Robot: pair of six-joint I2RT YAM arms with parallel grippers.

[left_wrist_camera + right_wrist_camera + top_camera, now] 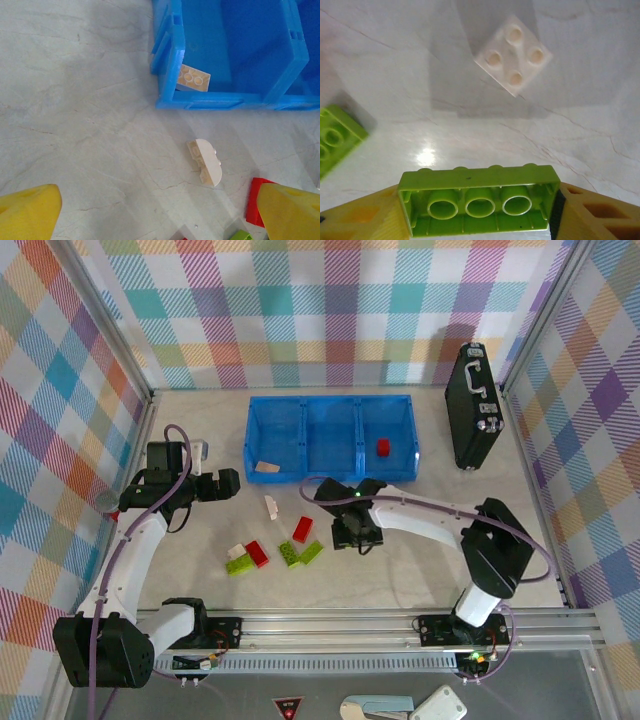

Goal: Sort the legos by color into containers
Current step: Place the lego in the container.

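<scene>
Gripping lime brick (479,200) by its ends, right fingers (362,220) | white square brick (513,54) ahead on tabletop (395,75) | left fingers (27,212) spread wide, cream curved brick (205,161) ahead between them

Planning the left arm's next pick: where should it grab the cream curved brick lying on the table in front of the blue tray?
Probably best: come straight down and pinch the cream curved brick across its narrow width, at mid-length. It lies alone on the table, long and slim, with clear space along both long sides.
</scene>
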